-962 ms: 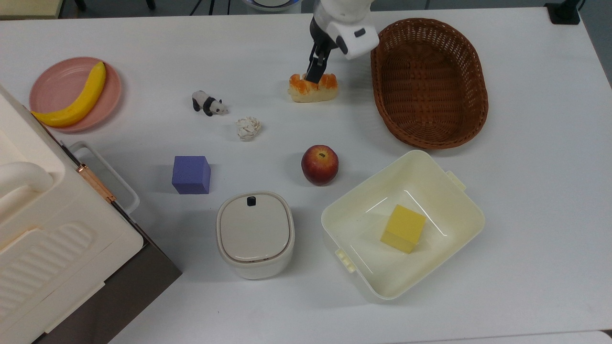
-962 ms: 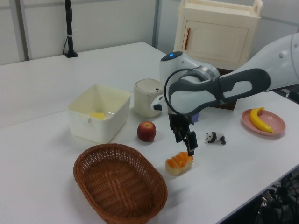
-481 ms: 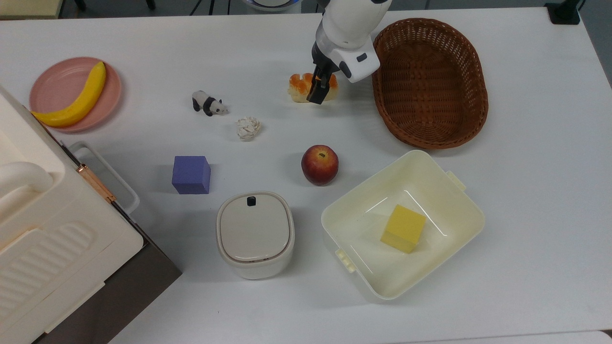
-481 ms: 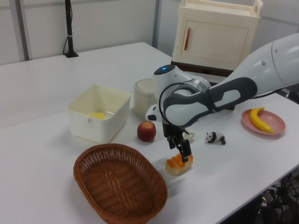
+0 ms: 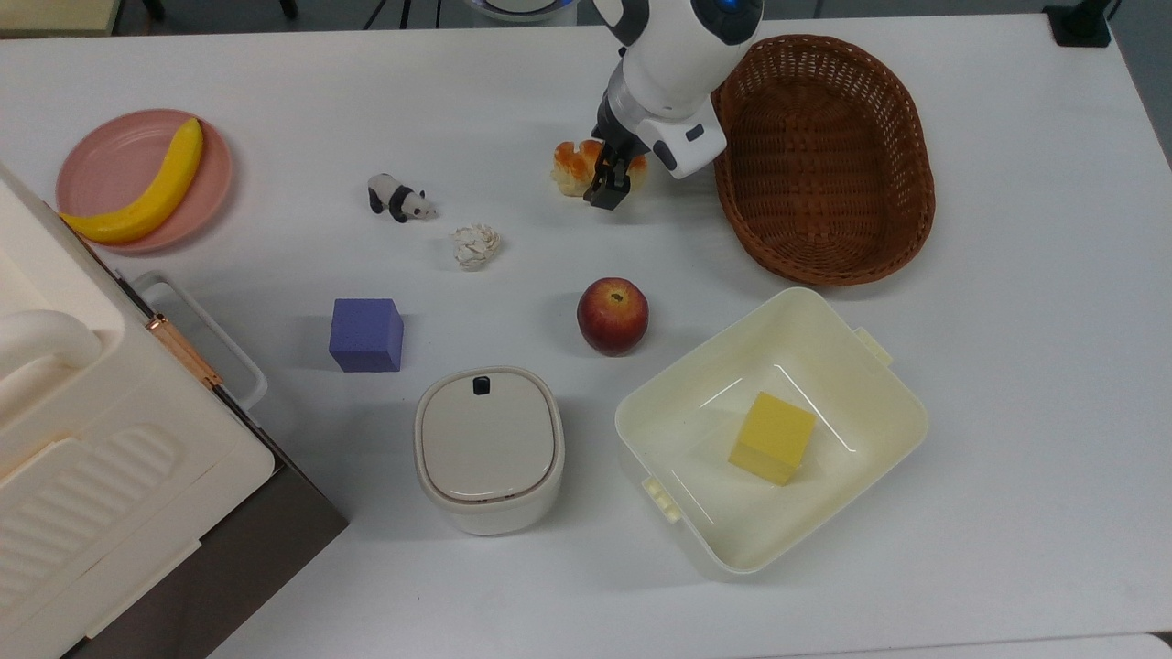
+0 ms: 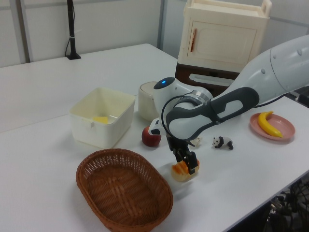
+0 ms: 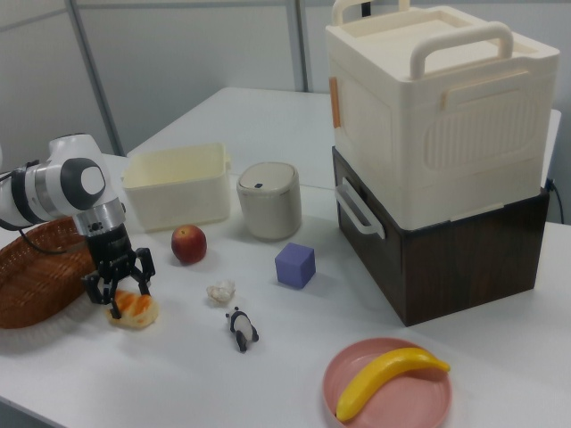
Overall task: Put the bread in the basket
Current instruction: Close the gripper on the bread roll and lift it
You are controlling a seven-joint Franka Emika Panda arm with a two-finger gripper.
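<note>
The bread (image 5: 569, 166), a small loaf with an orange-brown top, lies on the white table just to the top view's left of the basket (image 5: 824, 156), a big dark wicker oval. My gripper (image 5: 608, 190) is down over the bread's right half in the top view. Seen from the right view, the gripper (image 7: 119, 281) is open, its fingers spread on either side of the bread (image 7: 134, 310) and low around its top. The left view has the gripper (image 6: 189, 165) right at the bread (image 6: 180, 172), beside the basket (image 6: 123, 193). The basket holds nothing.
A red apple (image 5: 613, 315) sits below the bread in the top view. A cream tub (image 5: 652, 414) holds a yellow block (image 5: 772, 437). A lidded white pot (image 5: 488, 448), purple cube (image 5: 366, 334), panda figure (image 5: 399, 198), white flower shape (image 5: 475, 246) and pink plate (image 5: 124, 146) with a banana (image 5: 146, 194) lie leftward.
The gripper has come down from above the bread to sit low around it, and the arm has leaned further over it. The bread has stayed where it was.
</note>
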